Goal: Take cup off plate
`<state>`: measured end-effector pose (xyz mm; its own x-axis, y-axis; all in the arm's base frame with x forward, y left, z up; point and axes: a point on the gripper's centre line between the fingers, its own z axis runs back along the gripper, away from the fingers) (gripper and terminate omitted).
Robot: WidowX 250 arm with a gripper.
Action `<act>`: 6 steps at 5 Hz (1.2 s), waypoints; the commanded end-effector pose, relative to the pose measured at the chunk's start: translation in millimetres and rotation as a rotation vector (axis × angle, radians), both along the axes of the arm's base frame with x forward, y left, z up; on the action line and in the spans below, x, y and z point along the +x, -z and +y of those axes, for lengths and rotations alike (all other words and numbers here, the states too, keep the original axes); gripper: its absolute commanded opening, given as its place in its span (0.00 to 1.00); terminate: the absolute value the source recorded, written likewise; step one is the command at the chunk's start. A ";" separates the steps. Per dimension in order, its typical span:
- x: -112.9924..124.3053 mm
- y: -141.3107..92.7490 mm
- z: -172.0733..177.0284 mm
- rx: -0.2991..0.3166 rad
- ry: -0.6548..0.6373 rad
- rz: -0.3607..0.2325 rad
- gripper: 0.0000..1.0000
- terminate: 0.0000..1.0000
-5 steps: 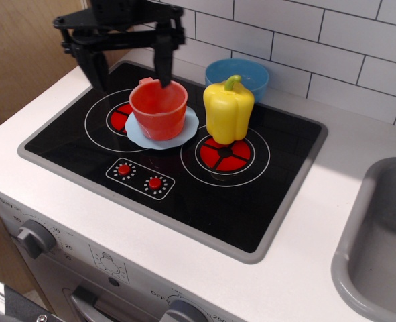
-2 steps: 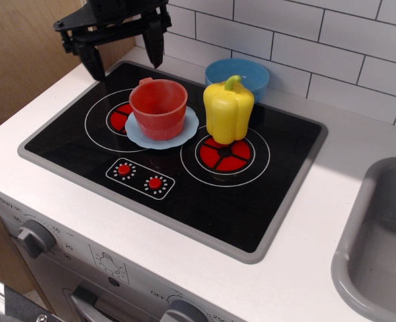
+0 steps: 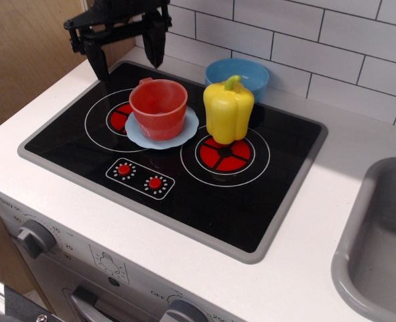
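Cup (image 3: 159,109) sits upright on the plate (image 3: 184,136), over the left burner of the stove surface (image 3: 184,194). I see the gripper (image 3: 126,54) above and behind it, jaws spread wide, holding nothing. Yellow pepper (image 3: 228,111) just right of the plate.

The black gripper (image 3: 125,59), a second ago held above the back rim of the red-orange cup (image 3: 159,109), now hangs clear above and behind the cup, touching nothing. In the last half-second it has also drifted slightly to the right, toward the cup. Its fingers are spread wide, as they were above the rim.
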<state>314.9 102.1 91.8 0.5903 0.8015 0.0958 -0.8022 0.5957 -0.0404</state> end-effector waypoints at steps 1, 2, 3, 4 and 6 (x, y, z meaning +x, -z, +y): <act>3.4 6.6 -2.8 0.012 -0.047 -0.030 1.00 0.00; 6.9 13.7 -6.7 0.027 -0.061 -0.021 1.00 0.00; 9.3 17.8 -10.3 0.032 -0.076 0.004 1.00 0.00; 10.9 18.5 -12.6 -0.008 -0.088 0.017 0.00 0.00; 13.7 10.3 -10.3 -0.043 -0.112 0.001 0.00 0.00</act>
<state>325.6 87.7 64.7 0.5009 0.8654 0.0129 -0.8651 0.5011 -0.0240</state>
